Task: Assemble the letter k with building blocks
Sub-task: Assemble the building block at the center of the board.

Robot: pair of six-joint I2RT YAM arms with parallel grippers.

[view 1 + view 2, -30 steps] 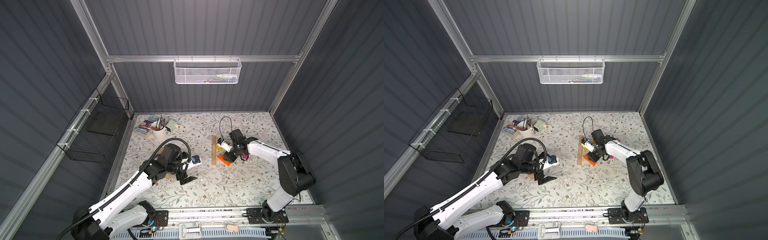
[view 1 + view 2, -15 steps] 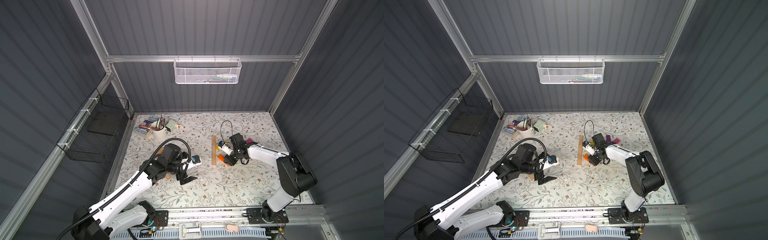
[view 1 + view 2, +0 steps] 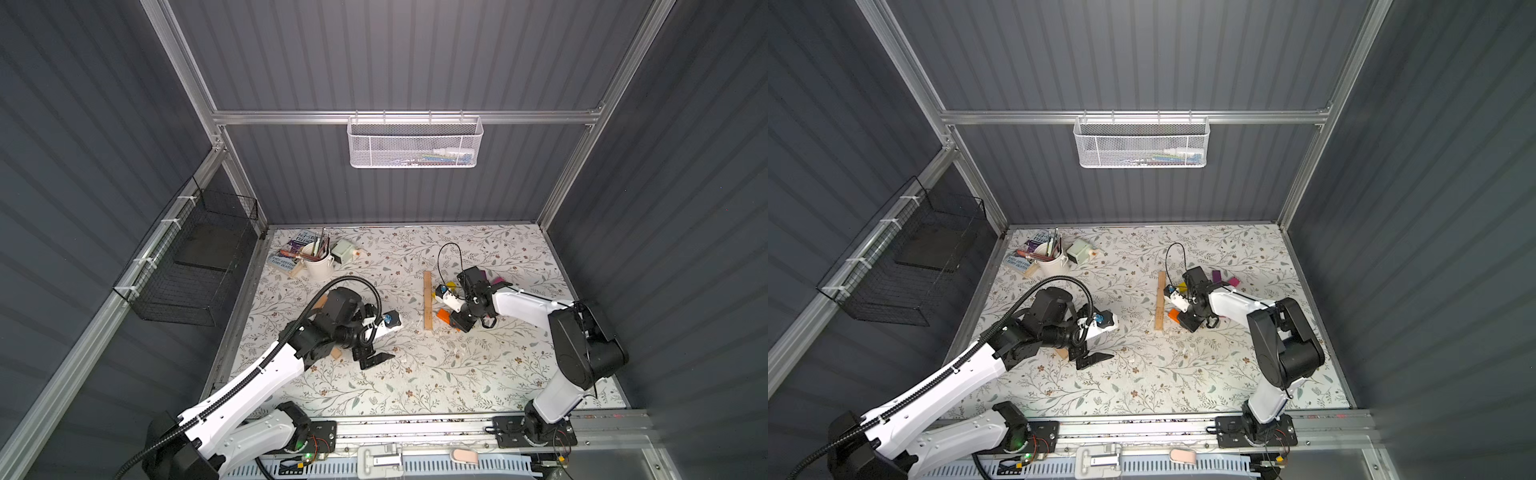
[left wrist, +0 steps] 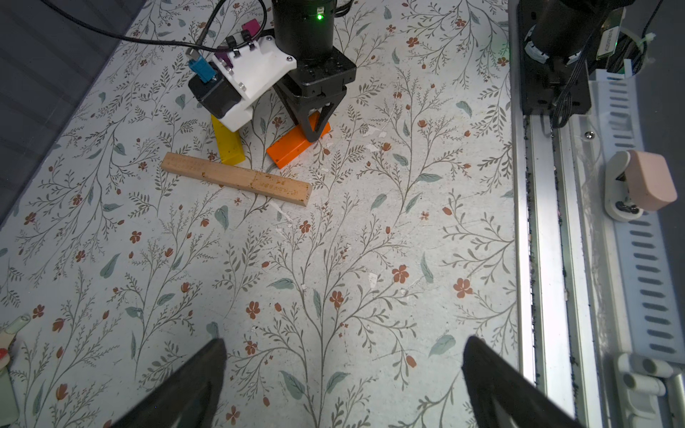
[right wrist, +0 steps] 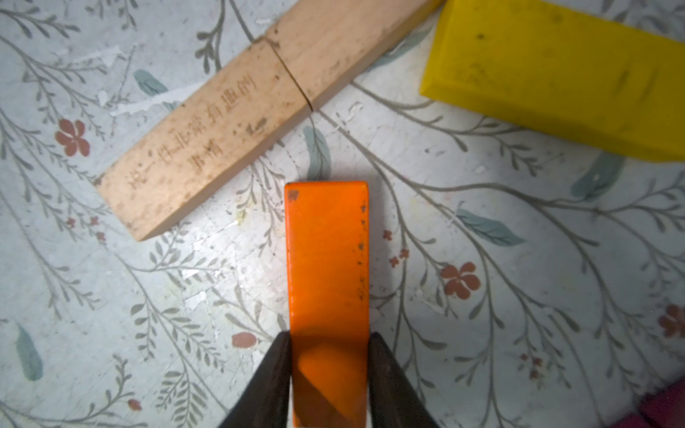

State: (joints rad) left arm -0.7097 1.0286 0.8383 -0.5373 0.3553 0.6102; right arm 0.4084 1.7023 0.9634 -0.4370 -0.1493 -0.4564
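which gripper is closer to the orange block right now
Right. The right gripper is shut on the orange block at its end, one finger on each side. The left gripper hangs open well away, on the far side of the tan planks.

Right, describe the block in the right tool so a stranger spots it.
On the floral tabletop, find two tan wooden planks laid end to end. By their end nearer the arms' bases is a flat orange wooden block, pinched in the right tool. Only it is orange; the neighbouring flat block is yellow.
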